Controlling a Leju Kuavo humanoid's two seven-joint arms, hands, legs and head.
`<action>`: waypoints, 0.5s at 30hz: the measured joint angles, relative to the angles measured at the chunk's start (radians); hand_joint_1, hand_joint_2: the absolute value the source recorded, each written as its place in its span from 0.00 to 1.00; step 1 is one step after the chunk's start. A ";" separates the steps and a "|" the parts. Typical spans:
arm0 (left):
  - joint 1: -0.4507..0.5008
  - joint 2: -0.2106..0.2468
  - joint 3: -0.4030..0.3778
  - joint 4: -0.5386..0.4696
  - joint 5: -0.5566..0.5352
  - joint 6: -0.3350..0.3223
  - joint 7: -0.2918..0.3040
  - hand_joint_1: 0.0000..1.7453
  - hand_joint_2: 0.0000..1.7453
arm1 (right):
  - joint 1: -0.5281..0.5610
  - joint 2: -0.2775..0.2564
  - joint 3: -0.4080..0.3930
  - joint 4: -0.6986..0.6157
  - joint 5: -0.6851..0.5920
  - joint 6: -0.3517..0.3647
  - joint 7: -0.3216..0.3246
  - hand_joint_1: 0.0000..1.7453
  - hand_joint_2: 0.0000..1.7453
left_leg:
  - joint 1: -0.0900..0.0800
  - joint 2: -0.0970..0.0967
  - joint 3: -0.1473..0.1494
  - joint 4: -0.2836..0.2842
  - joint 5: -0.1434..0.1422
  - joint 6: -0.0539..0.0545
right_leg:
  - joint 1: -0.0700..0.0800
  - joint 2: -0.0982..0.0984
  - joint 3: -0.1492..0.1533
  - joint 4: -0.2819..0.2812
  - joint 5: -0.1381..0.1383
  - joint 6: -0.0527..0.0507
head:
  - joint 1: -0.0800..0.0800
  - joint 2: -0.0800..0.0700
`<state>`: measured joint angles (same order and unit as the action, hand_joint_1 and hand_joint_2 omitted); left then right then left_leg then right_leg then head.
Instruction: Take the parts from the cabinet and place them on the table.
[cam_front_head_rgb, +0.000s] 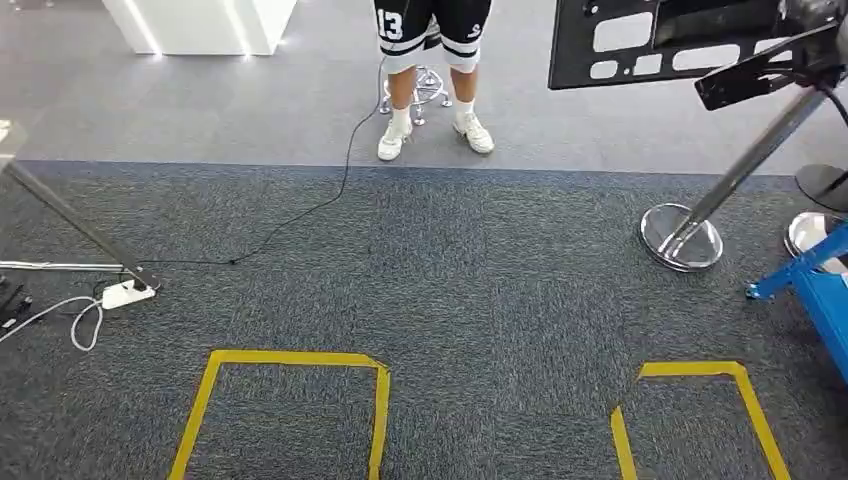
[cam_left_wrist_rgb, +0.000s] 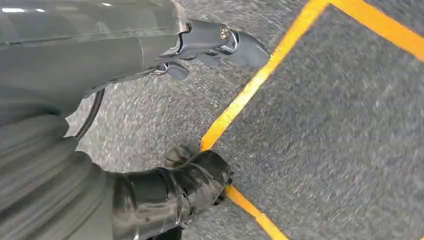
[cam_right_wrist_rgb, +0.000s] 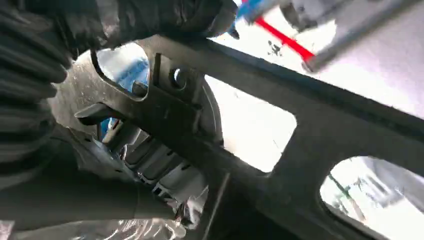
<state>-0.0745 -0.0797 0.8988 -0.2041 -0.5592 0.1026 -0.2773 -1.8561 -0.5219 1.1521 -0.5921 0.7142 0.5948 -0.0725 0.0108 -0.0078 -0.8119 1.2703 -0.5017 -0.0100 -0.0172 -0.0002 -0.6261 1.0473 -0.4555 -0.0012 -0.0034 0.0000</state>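
black part (cam_front_head_rgb: 660, 40) up in top right of head view, held above the carpet, well off the floor. flat black panel w/ several rounded rectangular cutouts, thin ribs between them, matte finish, slightly tilted. right wrist view shows same part (cam_right_wrist_rgb: 320, 125) close up: dark flat frame, big rounded openings w/ bright bg showing thru, small round hole and a raised tab near the gripped end. right hand (cam_right_wrist_rgb: 125, 20) clamped on the part's edge, dark thumb wrapped over top of it, ribbed grey cover at pic edge. pale grey fingers behind the part.

left hand (cam_left_wrist_rgb: 200, 50) hanging low over carpet, holding nothing, grey fingers and darker thumb (cam_left_wrist_rgb: 175, 70) sticking out a bit apart; pic motion-blurred so exact finger pose hard to read.

floor: blue-grey carpet (cam_front_head_rgb: 480, 290), two yellow tape squares, one lower left (cam_front_head_rgb: 215, 372), one lower right (cam_front_head_rgb: 742, 385). person (cam_front_head_rgb: 432, 60) standing at far side, black/white shorts, white socks and sneakers, stool base just behind. black cable (cam_front_head_rgb: 330, 195) running from person toward a white power strip (cam_front_head_rgb: 128, 293) at left. chrome stand base (cam_front_head_rgb: 682, 238) at right w/ slanted pole going up toward the part. blue frame (cam_front_head_rgb: 815, 285) at right edge.
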 joint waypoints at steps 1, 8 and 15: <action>0.001 0.000 0.002 0.000 -0.001 -0.001 0.000 0.00 1.00 | 0.000 0.003 0.000 -0.013 0.017 0.013 -0.008 1.00 1.00 | -0.001 0.000 -0.025 0.061 -0.018 0.004 | 0.005 -0.014 0.000 0.001 -0.001 -0.003 | 0.000 0.000; -0.002 0.011 0.015 -0.001 -0.009 -0.003 0.000 0.00 1.00 | -0.002 0.034 0.000 -0.071 0.049 0.072 -0.023 1.00 1.00 | -0.058 0.078 0.153 -0.250 0.093 0.054 | 0.014 -0.100 0.002 -0.001 -0.008 -0.008 | 0.000 0.000; -0.002 0.014 0.024 -0.001 -0.015 -0.004 0.005 0.00 1.00 | -0.025 0.047 0.001 -0.097 0.082 0.113 -0.037 1.00 1.00 | -0.041 0.003 0.163 -0.296 0.126 0.072 | 0.003 0.002 -0.099 0.198 -0.119 0.010 | 0.001 0.000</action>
<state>-0.0764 -0.0656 0.9228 -0.2052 -0.5741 0.0988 -0.2724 -1.8810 -0.4749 1.1528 -0.6893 0.7958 0.7073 -0.1091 -0.0303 -0.0047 -0.6488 0.9745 -0.3759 0.0624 -0.0138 0.0017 -0.7253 1.2458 -0.5747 0.0084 -0.0023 0.0000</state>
